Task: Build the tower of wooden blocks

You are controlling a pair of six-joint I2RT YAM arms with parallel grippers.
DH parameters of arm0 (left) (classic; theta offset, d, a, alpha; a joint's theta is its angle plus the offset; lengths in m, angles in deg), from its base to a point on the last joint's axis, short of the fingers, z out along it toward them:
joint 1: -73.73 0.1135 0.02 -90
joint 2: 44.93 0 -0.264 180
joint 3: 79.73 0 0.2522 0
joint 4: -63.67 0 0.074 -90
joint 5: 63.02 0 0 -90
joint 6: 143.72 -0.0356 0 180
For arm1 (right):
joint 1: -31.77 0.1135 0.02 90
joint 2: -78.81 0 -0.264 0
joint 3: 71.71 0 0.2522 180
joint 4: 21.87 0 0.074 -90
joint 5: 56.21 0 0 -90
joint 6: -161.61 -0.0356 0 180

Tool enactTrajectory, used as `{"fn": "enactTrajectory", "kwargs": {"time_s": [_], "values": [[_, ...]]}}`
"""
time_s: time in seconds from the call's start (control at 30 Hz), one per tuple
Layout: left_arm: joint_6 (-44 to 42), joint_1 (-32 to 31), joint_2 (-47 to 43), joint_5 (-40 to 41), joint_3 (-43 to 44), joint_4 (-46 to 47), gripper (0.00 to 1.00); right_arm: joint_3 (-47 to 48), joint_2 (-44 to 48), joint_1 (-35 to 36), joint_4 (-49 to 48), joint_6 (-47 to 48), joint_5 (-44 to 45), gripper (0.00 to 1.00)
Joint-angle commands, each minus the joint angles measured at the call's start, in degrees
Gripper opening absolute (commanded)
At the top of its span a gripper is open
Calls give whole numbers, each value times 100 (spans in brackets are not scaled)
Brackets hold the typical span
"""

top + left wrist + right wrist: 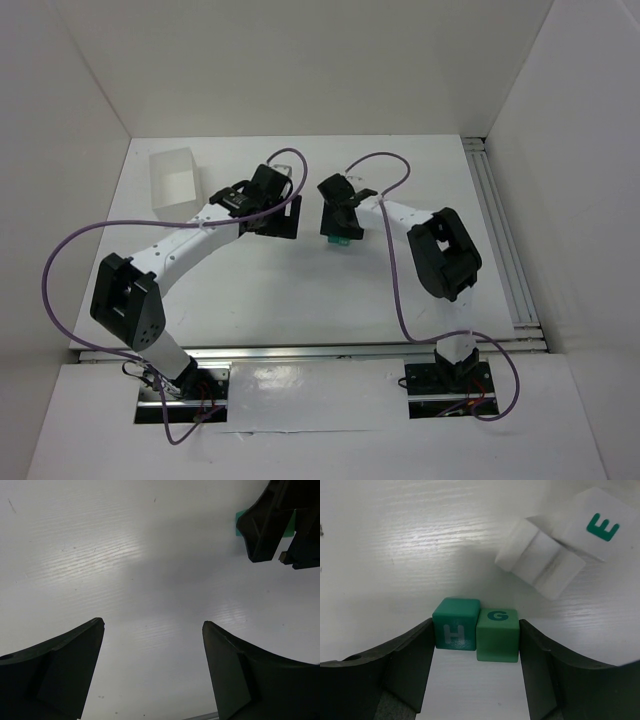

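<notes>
Two small green cubes stand side by side on the white table: a teal one marked H and a lighter green one marked G. My right gripper straddles the pair. Its left finger touches the H cube and its right finger touches the G cube, and both cubes rest on the table. From above, a green cube peeks out below the right gripper. My left gripper is open over bare table, just left of the right one, with nothing between its fingers.
A white block marked E lies tilted beyond the cubes, against another white block. A translucent white tray stands at the back left. White walls enclose the table, and a metal rail runs down its right side.
</notes>
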Motion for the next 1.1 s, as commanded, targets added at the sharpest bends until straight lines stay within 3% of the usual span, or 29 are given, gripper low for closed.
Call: {"fn": "enactTrajectory", "kwargs": {"time_s": [0.0, 0.33, 0.57, 0.8, 0.93, 1.07], "values": [[240, 90, -102, 80, 71, -116, 92, -144, 166, 240, 88, 242, -116, 68], [522, 669, -111, -298, -158, -292, 91, -364, 166, 548, 203, 375, -177, 68], [522, 828, -163, -473, -158, -239, 90, -259, 166, 548, 203, 427, -177, 76], [469, 828, -111, -703, -272, -108, 88, -258, 166, 653, 256, 313, -116, 94], [469, 828, -58, -755, -272, -108, 88, -258, 166, 654, 317, 190, -37, 94], [469, 828, -58, -755, -272, -108, 88, -258, 166, 707, 265, 137, 25, 84]]}}
